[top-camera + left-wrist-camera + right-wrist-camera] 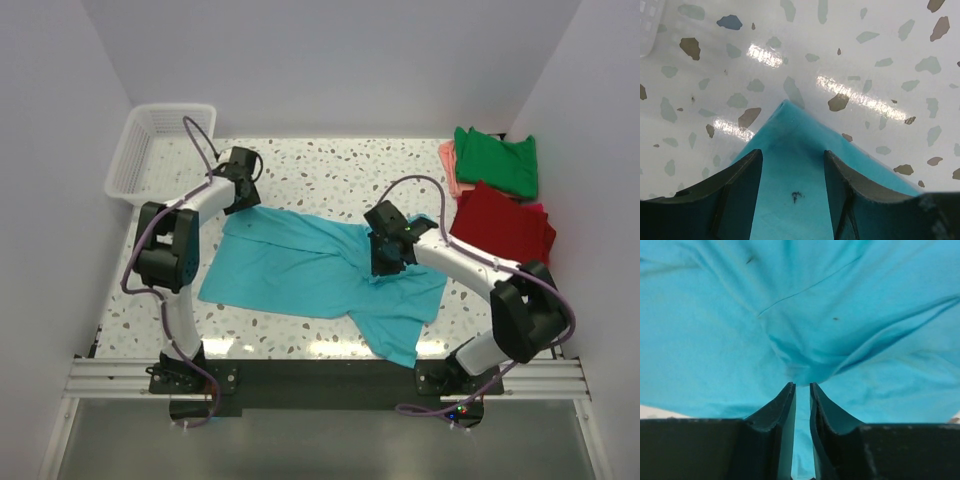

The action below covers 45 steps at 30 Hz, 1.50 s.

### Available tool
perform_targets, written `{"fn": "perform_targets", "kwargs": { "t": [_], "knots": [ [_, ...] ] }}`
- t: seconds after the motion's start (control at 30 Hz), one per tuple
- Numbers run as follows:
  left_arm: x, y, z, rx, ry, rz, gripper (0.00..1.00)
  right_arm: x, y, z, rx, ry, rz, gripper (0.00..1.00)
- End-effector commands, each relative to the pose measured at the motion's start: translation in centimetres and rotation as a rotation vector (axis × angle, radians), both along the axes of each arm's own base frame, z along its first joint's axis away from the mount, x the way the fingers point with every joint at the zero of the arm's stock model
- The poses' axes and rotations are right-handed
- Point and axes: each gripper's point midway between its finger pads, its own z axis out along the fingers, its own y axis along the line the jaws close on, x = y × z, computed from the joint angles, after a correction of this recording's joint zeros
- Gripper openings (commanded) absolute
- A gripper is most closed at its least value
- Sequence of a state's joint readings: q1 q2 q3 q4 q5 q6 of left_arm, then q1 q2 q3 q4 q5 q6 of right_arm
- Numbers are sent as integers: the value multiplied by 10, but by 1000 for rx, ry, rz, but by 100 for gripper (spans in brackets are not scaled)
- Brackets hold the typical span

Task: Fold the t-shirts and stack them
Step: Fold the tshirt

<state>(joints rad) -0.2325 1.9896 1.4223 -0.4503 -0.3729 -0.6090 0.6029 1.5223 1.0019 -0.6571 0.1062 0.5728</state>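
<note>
Across the middle of the speckled table [320,165], the turquoise t-shirt [300,265] is lying spread and rumpled. Its long axis is running from far left to near right. Its near-right tail is reaching almost to the near table edge.

- Marks: 1 small dark speck is showing on the cloth [796,196] between the left fingers. You are not getting any readable lettering from it.
- Left gripper [792,160]: its jaws are standing well apart, straddling the shirt's far-left corner, which is pointing away over bare tabletop.
- Right gripper [802,387]: its jaws are standing a narrow slit apart, turquoise is showing through the gap, and the cloth is puckering just ahead of the tips.
- Edges: the white basket [125,160] is sitting in the far-left corner, apart from the shirt. The green shirt [497,160] is lying on the salmon-pink shirt [448,165] at far right, with the red shirt [500,225] just nearer.
- Room: you are seeing bare tabletop beyond the shirt, and a strip at near left.
</note>
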Motion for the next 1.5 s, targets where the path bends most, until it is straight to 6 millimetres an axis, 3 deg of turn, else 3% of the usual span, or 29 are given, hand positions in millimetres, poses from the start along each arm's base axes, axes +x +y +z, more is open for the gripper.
{"fn": "perform_targets", "kwargs": {
  "t": [0.0,0.13,0.17,0.2,0.3,0.43,0.7,0.87,1.03,1.17,1.3,1.47],
  "knots": [
    [14,-6,6,3,-29,-13,57,36,-32,32,-139,-165,-119,18],
    [14,-6,-3,14,0,-25,57,80,-69,11,-155,-127,-257,2],
    [15,-6,-6,15,8,-26,57,87,-74,-5,-164,-92,-263,1],
    [15,-6,-8,16,15,-28,57,106,-74,-2,-143,-126,-280,1],
    [12,-6,-13,19,36,-29,57,134,-80,-16,-158,-104,-294,0],
    [6,0,-16,44,58,-11,57,155,-92,-23,-186,-116,-321,0],
    [2,7,-27,83,106,9,57,175,-111,10,-175,-203,-377,0],
    [2,7,-30,83,110,10,57,182,-124,0,-204,-167,-385,1],
    [3,7,-28,87,108,7,57,194,-126,18,-195,-227,-371,31],
    [4,7,-29,85,110,5,57,208,-125,27,-186,-251,-364,35],
    [6,6,-27,84,103,4,57,210,-123,6,-173,-192,-352,35],
    [6,6,-26,83,105,3,57,207,-125,-5,-185,-162,-370,33]
  ]
}}
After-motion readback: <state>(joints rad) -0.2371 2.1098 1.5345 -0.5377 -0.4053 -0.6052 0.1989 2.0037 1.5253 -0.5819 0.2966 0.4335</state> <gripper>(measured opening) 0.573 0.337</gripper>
